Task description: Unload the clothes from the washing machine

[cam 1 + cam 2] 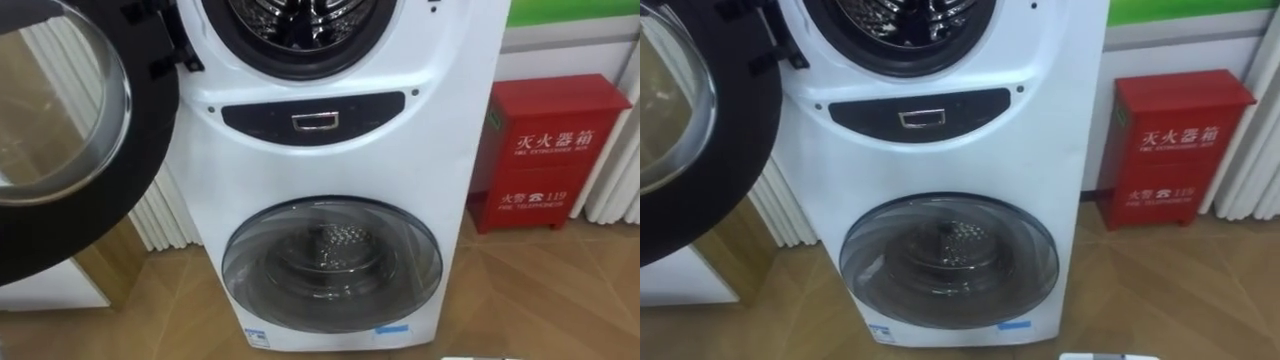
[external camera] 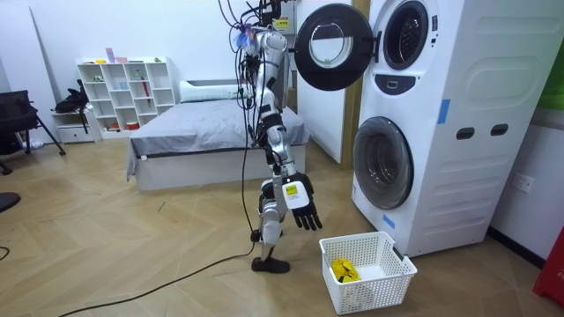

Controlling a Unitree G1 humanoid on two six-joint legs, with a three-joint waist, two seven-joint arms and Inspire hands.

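Clothes are hard to make out in the upper drum point(image 1: 290, 15) of the stacked washing machine point(image 2: 458, 88); what may be a yellow garment point(image 2: 342, 268) lies in the white basket point(image 2: 370, 289) on the floor near the machine. The robot stands facing it, right hand point(image 2: 300, 195) hanging low, fingers loosely apart and holding nothing. A high reach could knock the open door point(image 1: 150, 140) at its left, or a step could catch the basket near its feet.

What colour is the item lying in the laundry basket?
Yellow item in the white basket; clearest in the room view.
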